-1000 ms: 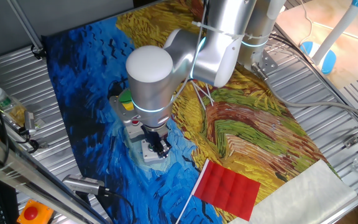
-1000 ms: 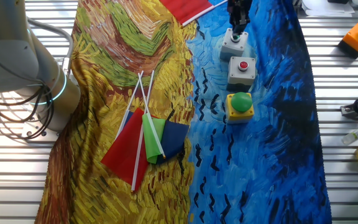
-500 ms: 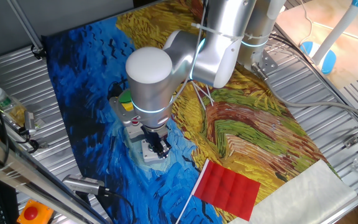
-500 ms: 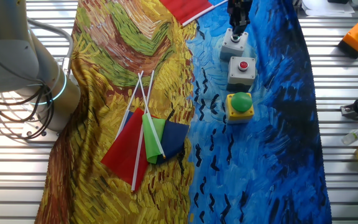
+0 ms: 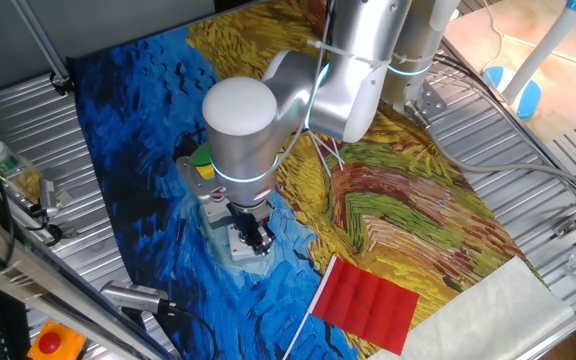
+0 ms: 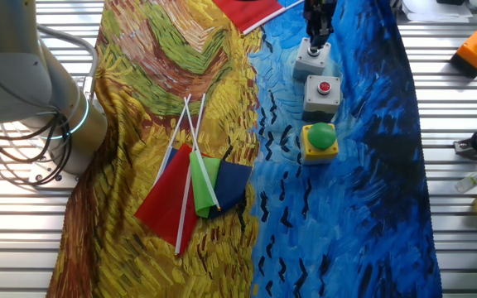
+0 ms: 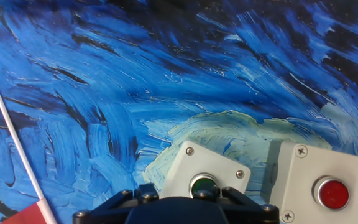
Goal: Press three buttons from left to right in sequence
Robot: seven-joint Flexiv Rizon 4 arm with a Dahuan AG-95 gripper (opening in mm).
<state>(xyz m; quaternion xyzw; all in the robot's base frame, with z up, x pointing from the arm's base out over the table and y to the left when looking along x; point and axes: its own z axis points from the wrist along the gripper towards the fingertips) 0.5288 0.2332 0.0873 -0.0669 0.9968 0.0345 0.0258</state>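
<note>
One fixed view looks down on the arm, whose big white joint hides most of the button row. The gripper (image 5: 255, 237) hangs over the grey box with the small green button (image 5: 240, 243), on the blue part of the painted cloth (image 5: 138, 150) covering the worktop. Only an edge of the yellow box with the green dome (image 5: 203, 160) shows behind the arm.

Other fixed view: the three boxes stand in a short line, close together but apart. The yellow box (image 6: 320, 141) is nearest the camera, the grey box with the red button (image 6: 322, 94) in the middle, the small-green-button box (image 6: 312, 60) farthest. The gripper (image 6: 315, 38) comes down onto that last box, at or just above its button; contact cannot be confirmed.

Hand view: the small green button (image 7: 203, 186) sits right below the gripper body, the red button (image 7: 332, 192) to its right, a flag stick (image 7: 18, 152) to the left. The fingertips are not visible, so I cannot tell whether the jaws are apart or together.

Judging by position, the arm is at one end box, either the first press or the last; the pictures do not show which buttons are done.
</note>
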